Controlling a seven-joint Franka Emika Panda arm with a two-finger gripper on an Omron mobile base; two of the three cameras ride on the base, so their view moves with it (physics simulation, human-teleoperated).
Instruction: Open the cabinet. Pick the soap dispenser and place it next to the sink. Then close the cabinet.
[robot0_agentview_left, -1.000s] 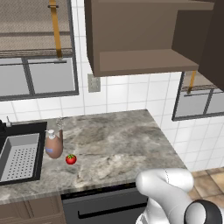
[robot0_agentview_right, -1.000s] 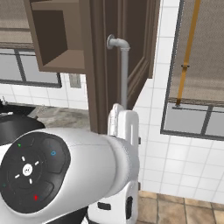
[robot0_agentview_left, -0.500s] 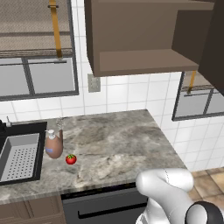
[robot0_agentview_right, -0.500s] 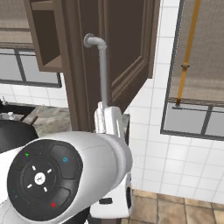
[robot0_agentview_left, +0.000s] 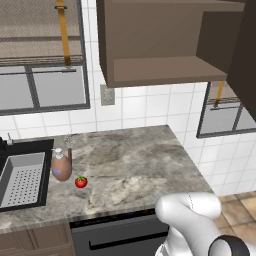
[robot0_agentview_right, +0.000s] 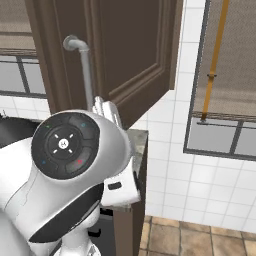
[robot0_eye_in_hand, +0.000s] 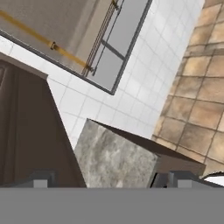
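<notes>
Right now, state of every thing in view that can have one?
cabinet: open, shelf bare
cabinet door: swung out, partway, silver bar handle toward the arm
soap dispenser: upright on the counter, right beside the sink
tomato: on the counter, near the dispenser, apart from it
gripper: open, holding nothing

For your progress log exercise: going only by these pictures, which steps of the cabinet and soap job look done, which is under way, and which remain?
Done: the cabinet stands open with its shelf bare, and the soap dispenser sits on the counter next to the sink, beside a tomato. Under way: the arm is up by the open door and its bar handle, the hand open and holding nothing. Left: shutting the cabinet.
</notes>
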